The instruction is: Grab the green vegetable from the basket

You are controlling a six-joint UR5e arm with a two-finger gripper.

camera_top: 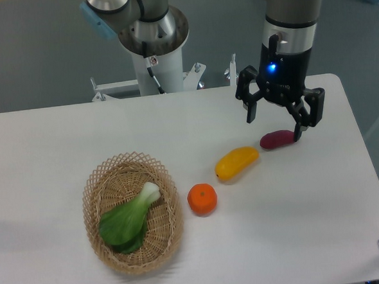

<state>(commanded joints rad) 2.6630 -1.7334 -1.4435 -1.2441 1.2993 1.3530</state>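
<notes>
Lying in the basket (93, 193) at the lower left of the white table (60, 137): the green vegetable (128, 220), dark leaves spread toward the basket's near-left wall, pale stem end pointing up and to the right, close to the far-right rim. Resting wholly inside the woven wall, nothing on top of it. Well apart from it, off at the upper right of the table: the gripper (274, 128), hanging from the arm's wrist (288, 26) with a blue light lit on its body. Fingers spread wide, nothing between them, tips well above the tabletop. Right-hand fingertip (298, 134) seen against the far end of a purple vegetable (277, 139); whether touching it or only in front of it cannot be told. Between gripper and basket, in a loose diagonal line running down to the left: a yellow mango-shaped fruit (237, 163) just beside the purple piece, then an orange (202, 199) just beside the basket's right rim but apart from it. Behind, at the table's far edge, the arm's white base column (153, 54). So, green vegetable low and left, open tool high and right, three other toys lying in the stretch between.
</notes>
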